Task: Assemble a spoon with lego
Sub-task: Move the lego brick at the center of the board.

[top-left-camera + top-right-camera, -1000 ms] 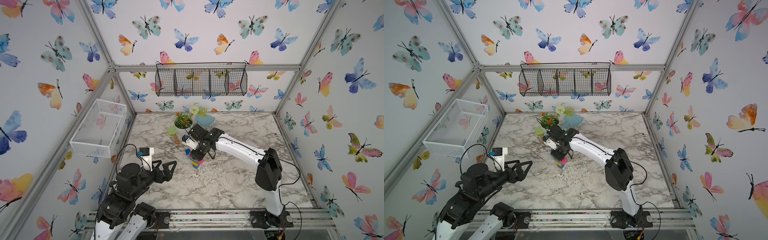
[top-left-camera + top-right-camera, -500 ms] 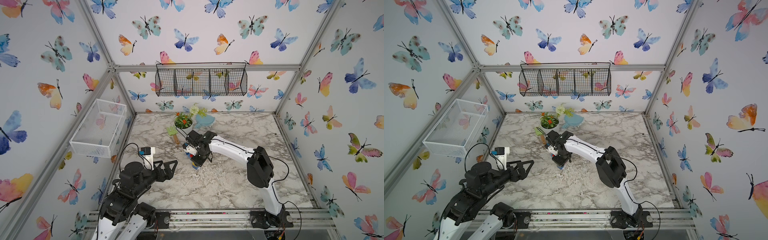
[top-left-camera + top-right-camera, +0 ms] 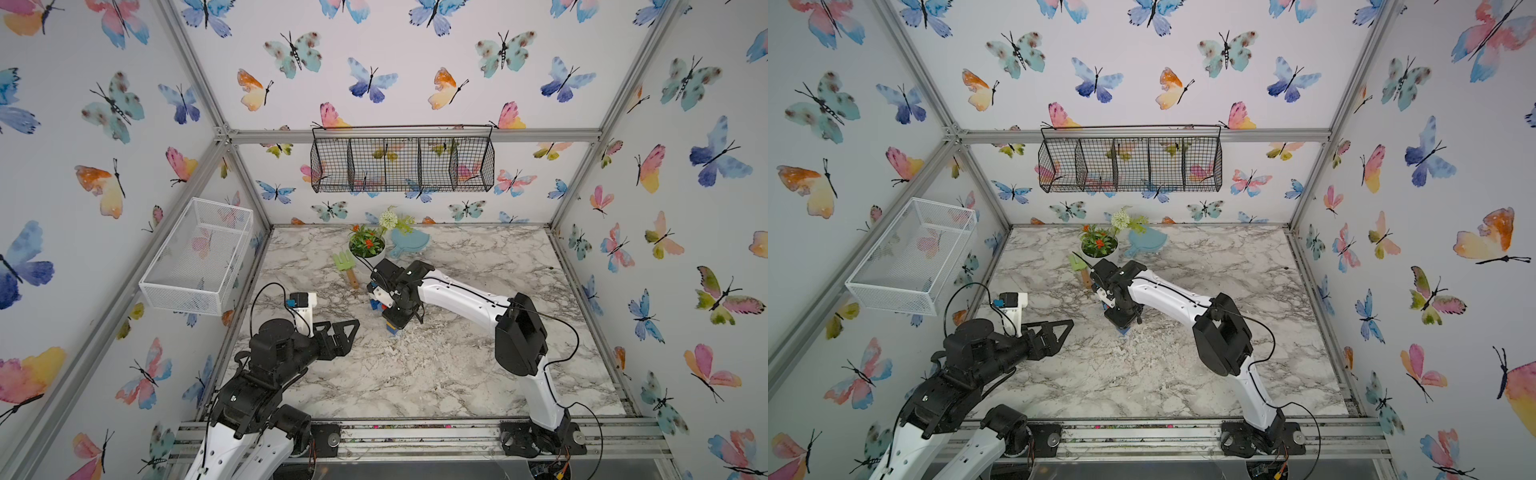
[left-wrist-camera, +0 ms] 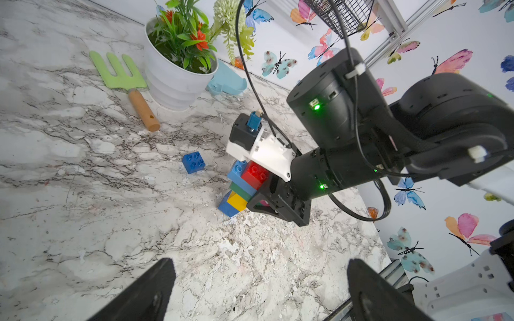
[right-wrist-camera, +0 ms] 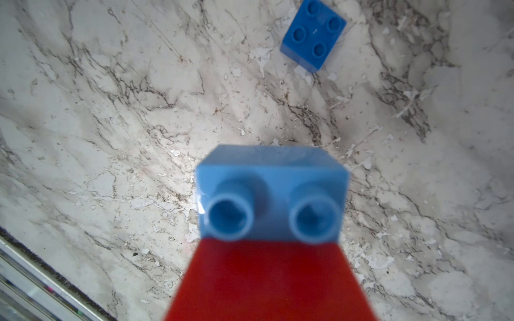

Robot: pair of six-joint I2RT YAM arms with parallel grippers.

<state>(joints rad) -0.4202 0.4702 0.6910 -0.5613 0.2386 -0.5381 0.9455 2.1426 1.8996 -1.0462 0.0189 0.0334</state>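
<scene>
Marble table (image 3: 415,374), butterfly walls all round. My right gripper (image 3: 399,318) is near table centre, pointing down, jaws partly closed on the spoon (image 4: 242,188). The grip hides part of the stack from my left wrist camera, and a bit of pink shows through the finger's cut-out.

Spoon stands stem-down with its blue end on the marble, leaning slightly. From the bottom: blue, yellow, green, then red and light blue on top.

Right wrist view has the light-blue brick (image 5: 271,191) near the middle, two studs facing the lens, with the red brick (image 5: 269,278) adjoining it. Both are blurred.

One loose blue brick (image 4: 194,162) sits studs-up on the table at 10 o'clock from the spoon, near it, not touching.

My left gripper (image 3: 347,334) hovers at 8 o'clock of the table, jaws spread wide, nothing in them, aimed toward the spoon but apart from it.

Flowerpot (image 3: 368,247) is at 12 o'clock by the back wall. Dish (image 3: 409,241) is just beside it at its 2 o'clock, rake (image 3: 345,264) at its 8 o'clock.
</scene>
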